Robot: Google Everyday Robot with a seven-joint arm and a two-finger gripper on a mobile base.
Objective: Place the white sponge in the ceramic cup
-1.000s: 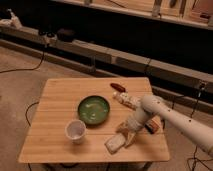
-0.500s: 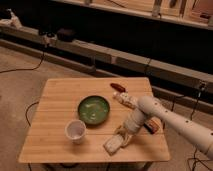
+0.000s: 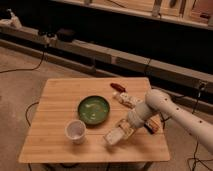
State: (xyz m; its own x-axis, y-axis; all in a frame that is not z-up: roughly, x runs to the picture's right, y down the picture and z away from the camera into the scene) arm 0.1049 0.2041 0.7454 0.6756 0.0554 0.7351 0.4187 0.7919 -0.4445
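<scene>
The white sponge [image 3: 112,137] is a small off-white block near the table's front edge, right of the ceramic cup. The ceramic cup [image 3: 76,131] is a small plain white cup standing upright at the front left, in front of the green bowl. My gripper [image 3: 123,130] comes in from the right on a white arm and sits right at the sponge's far end, holding it. The sponge is lifted off the table. About a cup's width of bare wood lies between sponge and cup.
A green bowl [image 3: 93,109] stands mid-table. A white patterned packet [image 3: 128,99] and a reddish-brown bar [image 3: 118,86] lie behind my arm. A dark-and-orange item [image 3: 152,125] lies by the right edge. The wooden table [image 3: 60,95] stands before a long low shelf.
The gripper and the sponge have moved up. The cup, the bowl and the other items have not moved.
</scene>
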